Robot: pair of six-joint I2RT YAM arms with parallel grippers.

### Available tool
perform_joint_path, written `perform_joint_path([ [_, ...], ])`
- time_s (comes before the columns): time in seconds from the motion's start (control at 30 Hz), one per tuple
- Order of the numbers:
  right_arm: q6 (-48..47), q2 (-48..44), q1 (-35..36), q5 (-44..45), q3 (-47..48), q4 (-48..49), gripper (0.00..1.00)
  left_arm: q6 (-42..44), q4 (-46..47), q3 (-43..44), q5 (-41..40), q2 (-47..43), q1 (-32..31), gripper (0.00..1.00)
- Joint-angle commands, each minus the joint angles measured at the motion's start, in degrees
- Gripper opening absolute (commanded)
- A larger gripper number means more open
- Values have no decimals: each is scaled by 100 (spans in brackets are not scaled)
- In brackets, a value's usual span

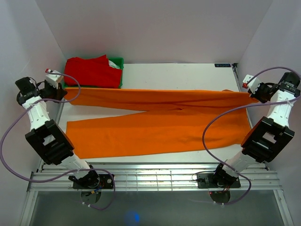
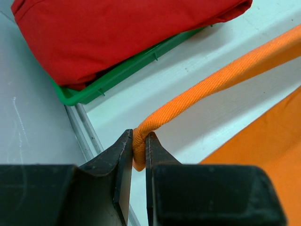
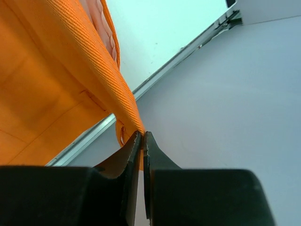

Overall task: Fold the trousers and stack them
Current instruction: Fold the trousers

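Our left gripper (image 2: 138,141) and right gripper (image 3: 142,136) each pinch the trousers' (image 1: 155,127) far edge. Next, we judge, it folds over the near leg.

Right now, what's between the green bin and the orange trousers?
Just bare white table between the green bin and the trousers; the left wrist view shows it.

Bright orange, long-legged trousers (image 1: 155,127) lay spread wide across the white worktop (image 1: 188,70). The waist was at the right, and the legs ran left, parting in a narrow V. The near leg lay flat. The far leg formed a straight, taut band, its hem end pinched in the left claw (image 2: 139,143) at the far left. The waist end was pinched in the right claw (image 3: 141,137) at the far right.
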Motion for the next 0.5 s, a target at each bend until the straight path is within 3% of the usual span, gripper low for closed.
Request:
perform_joint_path([
  [0.0,-281,-247,-399,80,247,-80,8,456,-286,288,159,-472,299,0],
  [0.07,-1053,-563,-583,148,-139,-370,8,739,-410,-125,352,-728,519,0],
  [0.2,-2284,-1301,-926,289,-1580,-415,8,2003,-1785,-573,484,-1098,949,0],
  [0.3,-3354,-1776,-1400,386,-2574,-573,8,3820,-3207,-872,521,-1221,1633,0],
  [0.33,-3646,-1916,-1662,421,-2959,-643,8,4303,-3553,-977,407,-1222,1975,0],
  [0.37,-3910,-1953,-1752,613,-3163,-678,8,5326,-3861,-1109,215,-1178,2109,0],
  [0.47,-4246,-1944,-1823,939,-3821,-346,8,5829,-3962,-1969,-743,-1020,2277,0],
])
